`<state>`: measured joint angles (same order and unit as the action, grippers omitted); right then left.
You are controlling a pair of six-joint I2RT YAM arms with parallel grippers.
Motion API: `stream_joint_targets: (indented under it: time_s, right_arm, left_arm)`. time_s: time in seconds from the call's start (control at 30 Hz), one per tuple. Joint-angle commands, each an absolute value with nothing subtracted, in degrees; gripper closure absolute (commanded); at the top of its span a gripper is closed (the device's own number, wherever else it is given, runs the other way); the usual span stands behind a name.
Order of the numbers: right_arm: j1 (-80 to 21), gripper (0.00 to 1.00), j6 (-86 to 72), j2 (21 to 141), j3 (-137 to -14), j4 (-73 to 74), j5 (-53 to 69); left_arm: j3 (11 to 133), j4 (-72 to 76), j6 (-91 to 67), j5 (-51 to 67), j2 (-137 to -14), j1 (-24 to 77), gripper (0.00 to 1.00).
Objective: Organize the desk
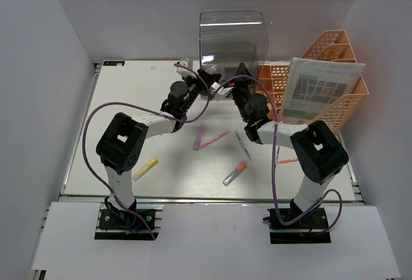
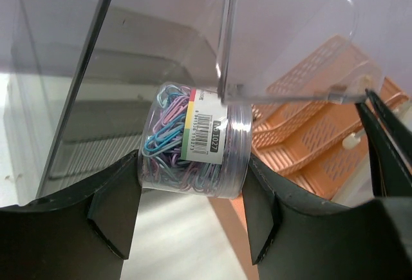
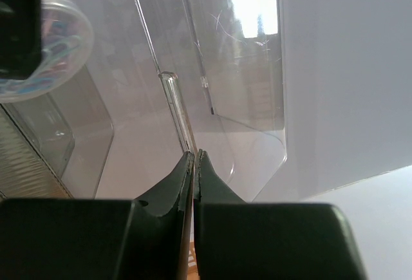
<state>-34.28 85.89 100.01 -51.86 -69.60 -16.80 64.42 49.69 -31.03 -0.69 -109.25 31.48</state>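
Note:
The white desk (image 1: 125,109) carries several loose pens and markers. My left gripper (image 1: 207,78) reaches to the front of the clear drawer box (image 1: 232,35). In the left wrist view it (image 2: 191,197) is shut on a clear jar of coloured paper clips (image 2: 193,140), held tilted just under the clear drawer's edge (image 2: 283,93). My right gripper (image 1: 243,76) is beside it. In the right wrist view it (image 3: 194,158) is pinched shut on the thin edge of the clear drawer (image 3: 177,106). The jar (image 3: 45,48) shows at the upper left there.
An orange mesh tray rack (image 1: 335,109) with a printed booklet (image 1: 320,90) stands at the back right. On the desk lie a purple marker (image 1: 199,136), a red pen (image 1: 215,139), a blue pen (image 1: 243,145), an orange-capped marker (image 1: 235,173), a yellow highlighter (image 1: 145,168) and an orange pen (image 1: 288,161).

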Motion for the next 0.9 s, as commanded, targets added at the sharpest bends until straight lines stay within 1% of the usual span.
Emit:
stream_joint_targets:
  time_s: [0.0,0.6,0.87]
  right_arm:
    - [-33.8,1.0,84.3,98.3,-53.9,-96.0,-18.7]
    - [-33.8,1.0,84.0,97.8,-53.7,-95.6,-18.4]
    - [-33.8,1.0,83.9,97.8,-53.7,-95.5,-18.2]
  left_arm:
    - [67.7,54.5,-32.1,-3.0,-110.9,32.9,0.88]
    - [74.0,61.6,-33.3,-14.5,-118.5,36.3,0.87]
    - [78.7,59.7,-33.4,-18.6,-121.6,37.3,0.85]
